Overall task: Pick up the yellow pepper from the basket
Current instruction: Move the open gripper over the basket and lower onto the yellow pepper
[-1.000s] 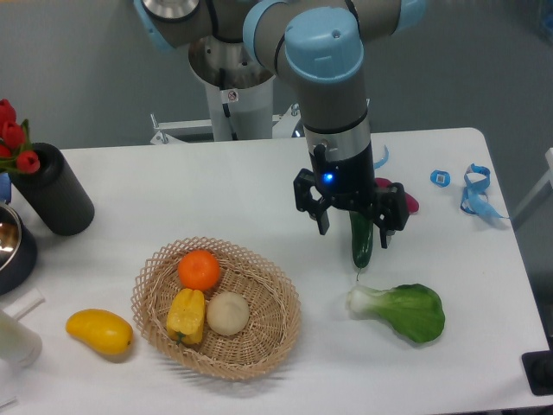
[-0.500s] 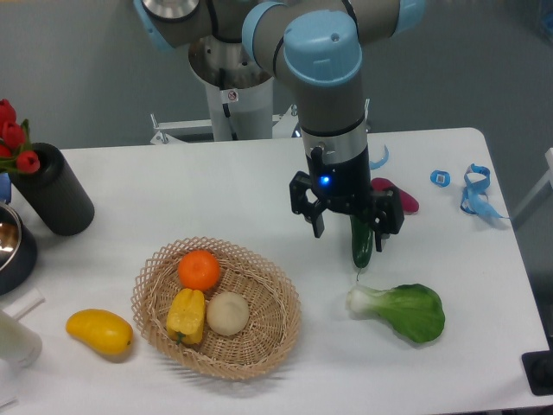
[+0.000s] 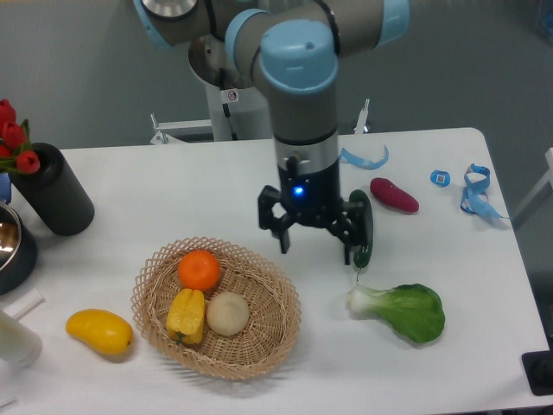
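My claw hangs spread and empty; the yellow pepper lies down-left of it in the basket, so I want fingers straddling its ridged sides.

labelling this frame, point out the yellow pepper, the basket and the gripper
yellow pepper (image 3: 187, 315), fixed camera, on its ridged body
basket (image 3: 275, 335), fixed camera, on its woven right wall
gripper (image 3: 314, 244), fixed camera, midway between its two fingertips

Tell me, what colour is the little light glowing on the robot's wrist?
Blue. The light glows just above the hand, seen in the fixed camera view.
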Available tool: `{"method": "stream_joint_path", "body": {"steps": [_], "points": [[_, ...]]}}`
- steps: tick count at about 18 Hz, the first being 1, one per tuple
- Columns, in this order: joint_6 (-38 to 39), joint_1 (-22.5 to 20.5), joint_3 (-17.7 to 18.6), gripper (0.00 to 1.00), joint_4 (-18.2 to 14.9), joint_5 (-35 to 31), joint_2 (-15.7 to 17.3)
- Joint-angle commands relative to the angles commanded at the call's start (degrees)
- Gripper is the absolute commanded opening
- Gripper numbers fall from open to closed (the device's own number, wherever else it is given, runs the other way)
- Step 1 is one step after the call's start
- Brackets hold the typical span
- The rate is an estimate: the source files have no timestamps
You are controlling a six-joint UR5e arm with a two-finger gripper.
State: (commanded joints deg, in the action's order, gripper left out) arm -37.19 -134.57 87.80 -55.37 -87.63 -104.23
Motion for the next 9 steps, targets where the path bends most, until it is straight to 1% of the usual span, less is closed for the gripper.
{"method": "stream_joint_path", "body": {"steps": [2, 3, 6, 7, 9], "points": [[2.8, 2.4, -0.4, 1.00, 0.3, 0.0, -0.9], [6.1, 4.0, -1.0, 1.00, 1.0, 0.0, -2.0], [13.4, 6.6, -2.1, 1.00, 1.6, -0.4, -4.8], [15.2, 7.4, -2.4, 1.00, 1.6, -0.4, -5.7], [16.3, 9.9, -2.6, 1.00, 1.7, -0.4, -7.6]]}}
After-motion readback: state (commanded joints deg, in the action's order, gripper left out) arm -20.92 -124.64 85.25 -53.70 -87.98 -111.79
